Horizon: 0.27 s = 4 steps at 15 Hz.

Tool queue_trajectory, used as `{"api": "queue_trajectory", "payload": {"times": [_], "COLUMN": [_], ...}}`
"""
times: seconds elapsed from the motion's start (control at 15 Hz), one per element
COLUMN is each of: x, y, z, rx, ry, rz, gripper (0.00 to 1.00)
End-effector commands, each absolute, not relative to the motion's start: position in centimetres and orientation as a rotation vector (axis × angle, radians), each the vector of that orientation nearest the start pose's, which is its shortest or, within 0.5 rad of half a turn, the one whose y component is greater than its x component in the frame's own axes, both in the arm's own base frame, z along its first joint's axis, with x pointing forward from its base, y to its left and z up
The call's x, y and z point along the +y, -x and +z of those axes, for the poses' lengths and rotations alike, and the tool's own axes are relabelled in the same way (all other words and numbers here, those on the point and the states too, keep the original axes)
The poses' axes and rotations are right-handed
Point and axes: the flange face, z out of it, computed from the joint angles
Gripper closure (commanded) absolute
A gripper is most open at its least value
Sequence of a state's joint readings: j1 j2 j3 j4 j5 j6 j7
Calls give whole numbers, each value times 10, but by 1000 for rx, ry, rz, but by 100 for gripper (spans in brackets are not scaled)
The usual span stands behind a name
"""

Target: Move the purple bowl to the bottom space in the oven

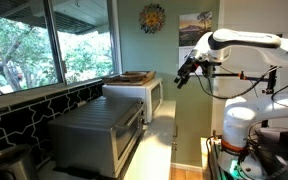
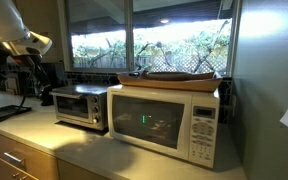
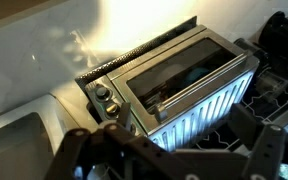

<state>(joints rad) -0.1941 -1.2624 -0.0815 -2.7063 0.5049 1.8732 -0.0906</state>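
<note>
Wrist view: claw [image 3: 174, 152] dark and blurred, its base cut off by the bottom edge. Oven [image 3: 199, 125] interior behind the glass door [image 3: 179, 80] too dim to read; contents cannot be told. Exterior view: arm [image 2: 16, 38] cropped at the top-left corner.

Exterior view along counter [image 1: 160, 142], oven [image 1: 94, 135] nearest; exterior view facing window [image 2: 174, 40], microwave [image 2: 164, 120] nearest; wrist view above oven, close.
</note>
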Motion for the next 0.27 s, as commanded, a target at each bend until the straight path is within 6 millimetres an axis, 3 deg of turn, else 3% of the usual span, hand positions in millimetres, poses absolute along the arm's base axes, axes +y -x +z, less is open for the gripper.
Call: {"api": "queue_trajectory", "payload": {"times": [0.0,0.2], "x": [-31,-31], "y": [-215,-214], "z": [591,592], "rx": [236,228], "ry": [2536,2536], "rz": [-677,-681], "gripper": [0,0]}}
